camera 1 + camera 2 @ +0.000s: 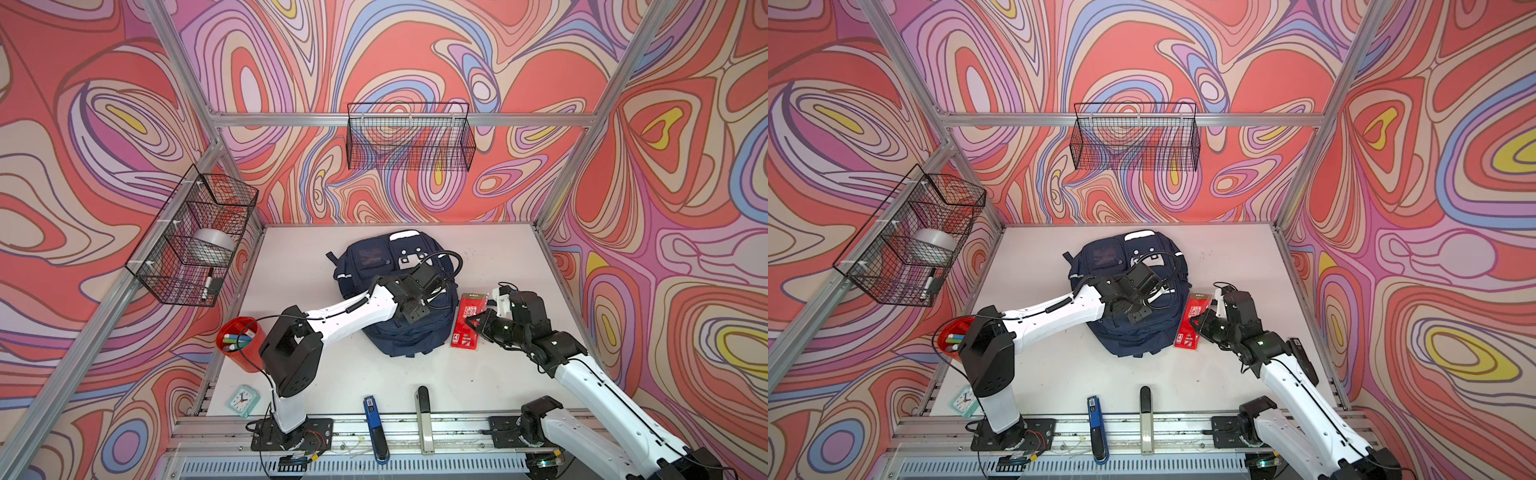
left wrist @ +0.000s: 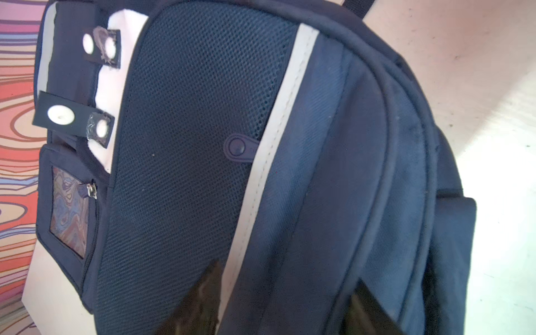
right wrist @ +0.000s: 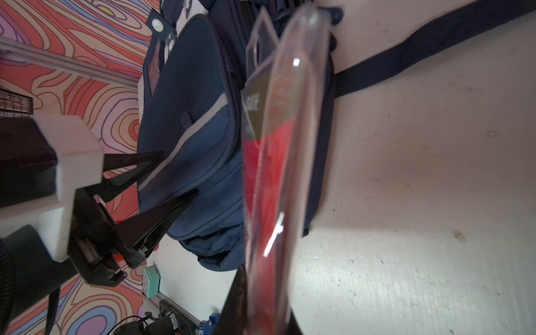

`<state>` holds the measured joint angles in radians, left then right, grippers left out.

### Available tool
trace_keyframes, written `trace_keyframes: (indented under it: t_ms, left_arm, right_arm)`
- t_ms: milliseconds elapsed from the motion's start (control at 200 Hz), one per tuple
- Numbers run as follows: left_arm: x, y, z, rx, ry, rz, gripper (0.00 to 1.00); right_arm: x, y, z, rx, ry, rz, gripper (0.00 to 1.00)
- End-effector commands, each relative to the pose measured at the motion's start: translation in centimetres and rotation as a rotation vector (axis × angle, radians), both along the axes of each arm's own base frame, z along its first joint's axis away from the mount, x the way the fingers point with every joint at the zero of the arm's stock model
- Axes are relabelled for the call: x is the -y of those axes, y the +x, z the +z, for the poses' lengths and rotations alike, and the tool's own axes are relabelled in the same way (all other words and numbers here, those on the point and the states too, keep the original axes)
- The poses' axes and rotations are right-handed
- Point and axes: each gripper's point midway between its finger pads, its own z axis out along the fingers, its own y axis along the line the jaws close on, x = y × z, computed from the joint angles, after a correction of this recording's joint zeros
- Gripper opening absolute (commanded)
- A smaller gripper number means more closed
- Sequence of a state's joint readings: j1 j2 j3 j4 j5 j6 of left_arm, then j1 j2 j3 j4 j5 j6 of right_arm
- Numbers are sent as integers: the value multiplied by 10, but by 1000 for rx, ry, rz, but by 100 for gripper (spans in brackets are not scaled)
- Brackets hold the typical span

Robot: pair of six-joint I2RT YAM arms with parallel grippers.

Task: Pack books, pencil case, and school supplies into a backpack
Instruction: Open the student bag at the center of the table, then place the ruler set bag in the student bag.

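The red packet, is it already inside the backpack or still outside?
Outside. The red packet is beside the backpack, clamped in the right gripper; in both top views its red face shows.

Backpack [image 1: 409, 338] is showing navy with pale grey stripe; packet [image 1: 465, 328] is showing red with white print; walls [image 1: 415, 62] are swirling coral, pink, lilac.

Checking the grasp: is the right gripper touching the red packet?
Touching. In the right wrist view the red packet stands edge-on, and its near end is pinched between the two dark fingers of the right gripper, with no gap on either side.
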<state>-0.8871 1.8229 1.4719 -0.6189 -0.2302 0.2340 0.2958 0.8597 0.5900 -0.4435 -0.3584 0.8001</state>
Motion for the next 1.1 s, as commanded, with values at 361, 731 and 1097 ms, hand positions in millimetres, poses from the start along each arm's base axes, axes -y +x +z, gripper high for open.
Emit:
trace_keyframes:
  t_ms: [361,731,1097]
  left_arm:
    - [15,23,66,-27,-255,76,0]
    - [52,22,109,-181,-499,174,0]
    - [70,29,136,-234,-596,225,0]
  right_arm:
    - [-22,6,12,43,275,-26,0]
    - [-52,55,37,117,371,-56,0]
    - [-87,125,22,197,372,-156,0]
